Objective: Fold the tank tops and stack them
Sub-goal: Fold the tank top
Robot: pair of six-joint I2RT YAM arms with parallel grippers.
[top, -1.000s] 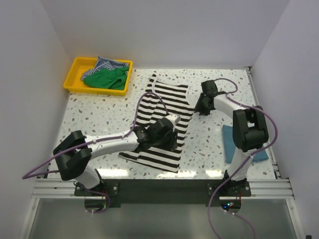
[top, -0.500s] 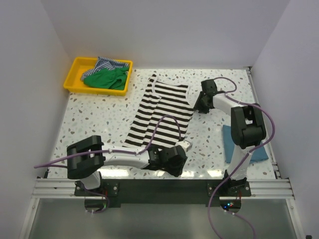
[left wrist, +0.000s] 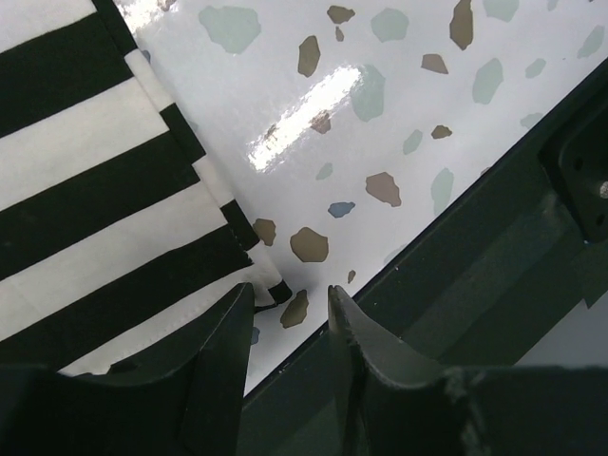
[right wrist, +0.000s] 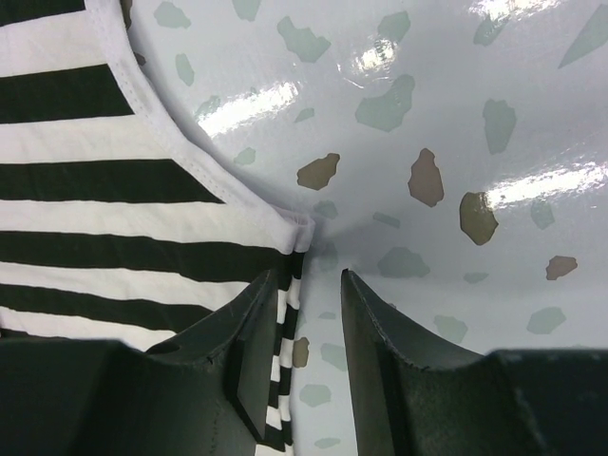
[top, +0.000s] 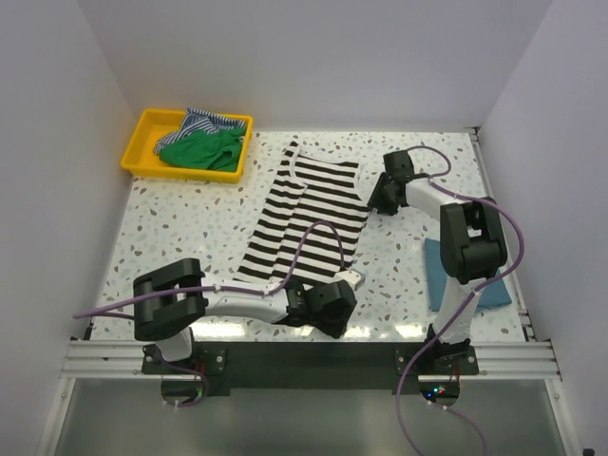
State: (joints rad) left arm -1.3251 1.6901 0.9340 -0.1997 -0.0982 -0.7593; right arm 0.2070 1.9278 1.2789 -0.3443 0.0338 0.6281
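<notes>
The black-and-white striped tank top [top: 309,214] lies flat, lengthwise down the middle of the table. My left gripper [top: 344,290] is low at its near right hem corner. In the left wrist view, that gripper [left wrist: 291,290] is open over bare table, with the hem corner [left wrist: 271,290] beside its left finger. My right gripper [top: 380,199] is at the top's far right edge. In the right wrist view it [right wrist: 309,275] is open, and the cloth's striped edge [right wrist: 290,285] runs along its left finger. A folded teal-blue tank top [top: 467,277] lies at the right.
A yellow tray [top: 142,161] at the far left holds a green top [top: 201,149] and a finely blue-striped one [top: 204,122]. The table's dark near rail [left wrist: 494,285] is right beside the left gripper. White walls enclose the table on three sides.
My left arm swung from over the middle of the striped top down to its near right hem corner, and its jaws opened slightly. The right arm has hardly moved.
</notes>
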